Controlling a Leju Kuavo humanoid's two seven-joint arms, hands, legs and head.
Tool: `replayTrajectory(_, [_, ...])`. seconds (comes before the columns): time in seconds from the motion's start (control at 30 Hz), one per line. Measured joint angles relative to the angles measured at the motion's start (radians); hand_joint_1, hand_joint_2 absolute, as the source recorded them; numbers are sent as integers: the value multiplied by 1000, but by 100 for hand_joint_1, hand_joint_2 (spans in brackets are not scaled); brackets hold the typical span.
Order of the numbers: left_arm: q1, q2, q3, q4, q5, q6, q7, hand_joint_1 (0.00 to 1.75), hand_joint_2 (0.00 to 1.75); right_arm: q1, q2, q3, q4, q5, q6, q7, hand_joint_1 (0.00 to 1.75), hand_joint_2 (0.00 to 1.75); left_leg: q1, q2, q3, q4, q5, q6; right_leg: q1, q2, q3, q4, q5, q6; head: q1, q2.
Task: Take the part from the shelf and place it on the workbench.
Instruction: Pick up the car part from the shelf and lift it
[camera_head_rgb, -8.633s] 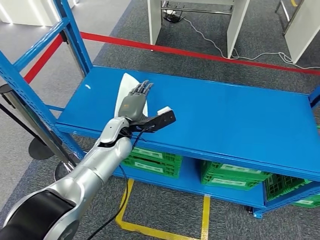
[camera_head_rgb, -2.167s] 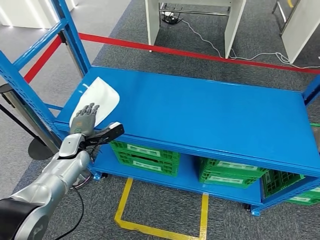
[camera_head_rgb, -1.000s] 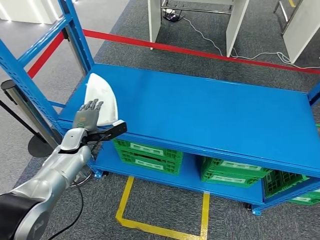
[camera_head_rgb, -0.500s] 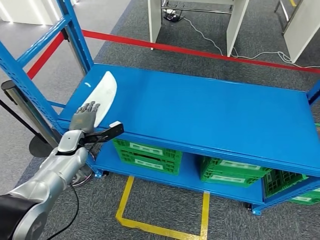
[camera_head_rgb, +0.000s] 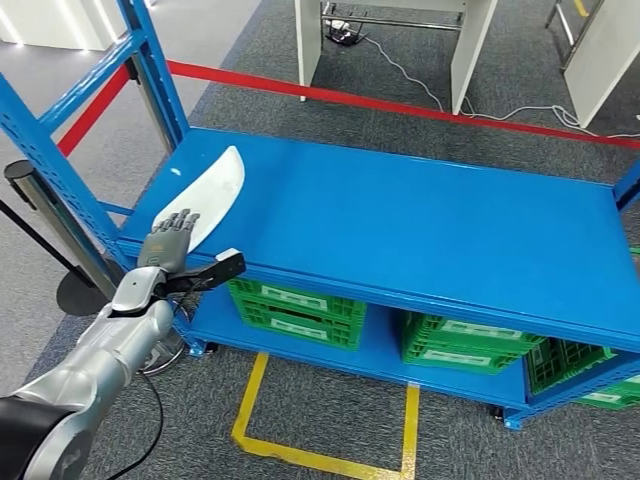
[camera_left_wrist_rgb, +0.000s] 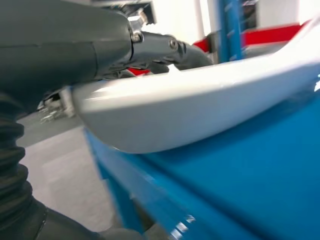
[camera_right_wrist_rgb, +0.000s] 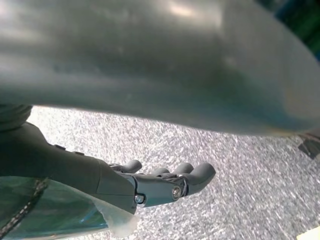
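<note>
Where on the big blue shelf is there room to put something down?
Nearly all of the blue shelf top is bare, from the white part at its left end across to the right end. The crowded spot is that left corner, where the left hand lies open on the white part beside the blue upright post. Underneath, green crates fill the lower level.

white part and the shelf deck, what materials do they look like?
White part: probably moulded plastic or painted composite; smooth, glossy, thin curved shell with soft highlights in the left wrist view. Can't rule out painted metal.
Shelf deck: looks like sheet steel with glossy blue paint or powder coat; flat panel, folded front edge, faint reflections.
</note>
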Motion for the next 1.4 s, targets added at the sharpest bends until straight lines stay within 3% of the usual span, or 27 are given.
replayTrajectory(0.07, [-1,0,1,0,0,0,0,0,175,0,0,-2,0,0,0,0,0,0,5,1,3,-7,4,12,0,-1,-19,35,-27,9,2,0])
replayTrajectory(0.17, [1,0,2,0,0,0,0,0,175,1,0,-2,0,0,0,0,0,0,5,2,2,-9,6,20,-1,-1,-110,226,-116,16,5,0])
replayTrajectory(0.2, [4,0,2,0,0,0,0,0,175,1,0,-3,0,0,0,0,0,0,4,2,2,-9,6,21,-1,-1,-135,277,-130,17,5,0])
replayTrajectory(0.23, [6,0,2,0,0,0,0,0,175,1,0,-3,0,0,0,0,0,0,4,2,2,-8,6,21,-1,-1,-144,292,-126,18,6,0])
replayTrajectory(0.27, [7,0,2,0,0,0,0,0,175,1,0,-3,0,0,0,0,0,0,3,1,3,-8,5,20,-1,-1,-131,264,-102,17,6,0])
replayTrajectory(0.37, [6,0,4,0,2,0,-3,14,175,-1,0,-3,0,0,0,0,0,0,1,0,3,-3,2,13,0,-2,-28,63,-15,9,5,0])
replayTrajectory(0.4, [5,1,6,0,5,0,-4,41,175,-1,0,-3,0,0,0,0,0,0,-1,0,1,-1,1,9,0,-2,-6,21,-5,5,5,0])
replayTrajectory(0.43, [5,1,9,0,8,0,-5,79,175,-1,0,-3,0,0,0,0,0,0,-2,0,-1,1,1,5,1,-1,4,5,-7,1,4,0])
replayTrajectory(0.5, [5,2,14,0,16,0,-6,152,175,0,0,-3,0,1,0,0,0,0,-2,0,-3,2,1,-4,2,0,6,2,-5,-8,4,0])
replayTrajectory(0.53, [5,2,16,0,18,0,-6,169,175,1,0,-4,0,1,0,0,0,0,-1,0,-4,8,-5,-9,0,0,7,1,-3,-13,4,0])
replayTrajectory(0.57, [5,2,17,0,19,0,-4,175,175,1,0,-4,-1,2,0,0,0,0,0,0,-12,29,-21,-15,-2,-1,8,-1,-2,-19,2,0])
replayTrajectory(0.67, [8,3,20,0,16,0,3,175,175,-1,0,-4,-1,3,-1,-1,0,0,4,0,-86,205,-115,-29,-4,-1,9,-3,-2,-29,-3,0])
replayTrajectory(0.7, [11,4,22,0,13,0,5,175,175,0,0,-4,-1,5,-1,-1,0,0,5,0,-113,264,-136,-32,-4,-1,10,-3,-2,-30,-3,0])
replayTrajectory(0.73, [14,4,23,0,11,1,6,175,175,1,0,-5,-1,6,-1,-1,0,0,6,0,-126,293,-139,-33,-4,-1,10,-2,-3,-31,-3,0])
replayTrajectory(0.77, [16,5,25,1,9,1,6,175,175,2,0,-5,-1,8,0,-1,0,0,7,0,-121,279,-120,-32,-4,0,12,-2,-4,-30,-3,0])
replayTrajectory(0.83, [15,8,28,1,8,8,5,175,175,1,0,-7,-1,10,0,-1,0,0,8,0,-64,154,-44,-27,-4,1,16,-1,-7,-27,-3,0])
replayTrajectory(0.9, [10,10,31,1,4,23,1,175,175,0,0,-9,-1,11,0,-2,0,0,5,1,-9,37,-3,-18,-1,1,17,1,-10,-20,-2,0])
replayTrajectory(1.0, [8,13,34,1,-11,51,-3,175,175,0,0,-10,-1,17,-1,-5,0,0,1,0,7,2,-8,-5,0,1,14,0,-11,-4,-1,0])
replayTrajectory(1.07, [8,14,34,1,-19,67,-4,175,175,0,0,-10,-1,22,-1,-9,0,0,5,1,10,-5,-5,6,0,0,4,17,-27,7,0,0])
replayTrajectory(1.1, [7,14,34,1,-23,72,-4,175,175,0,0,-11,-1,23,-1,-11,0,0,7,2,12,-9,-3,12,0,0,-13,53,-49,10,2,0])
replayTrajectory(1.17, [8,14,34,1,-27,75,-4,175,175,0,0,-11,-1,26,-1,-14,0,0,7,3,13,-10,-4,17,-1,-1,-75,179,-109,15,5,0])
replayTrajectory(1.23, [11,15,34,1,-28,75,-4,175,175,2,0,-11,-1,27,-1,-15,0,0,7,4,13,-10,-4,18,-1,-1,-127,282,-138,18,5,0])
replayTrajectory(1.27, [12,15,34,1,-28,75,-4,175,175,2,0,-11,-1,28,0,-15,0,0,7,4,14,-9,-4,18,-2,-1,-130,283,-125,20,6,0])
replayTrajectory(1.3, [13,15,34,1,-28,75,-5,175,175,1,0,-11,-1,28,0,-15,0,0,7,3,14,-8,-5,17,-3,-2,-114,244,-95,20,5,0])
replayTrajectory(1.33, [13,15,34,1,-28,76,-6,175,175,1,0,-11,-1,28,0,-15,0,0,8,2,15,-6,-7,15,-5,-2,-82,177,-57,20,6,0])
replayTrajectory(1.4, [13,17,34,1,-29,80,-10,175,175,-1,0,-11,-1,28,0,-15,0,0,4,0,12,2,-11,6,-7,-2,-21,56,-14,17,6,0])
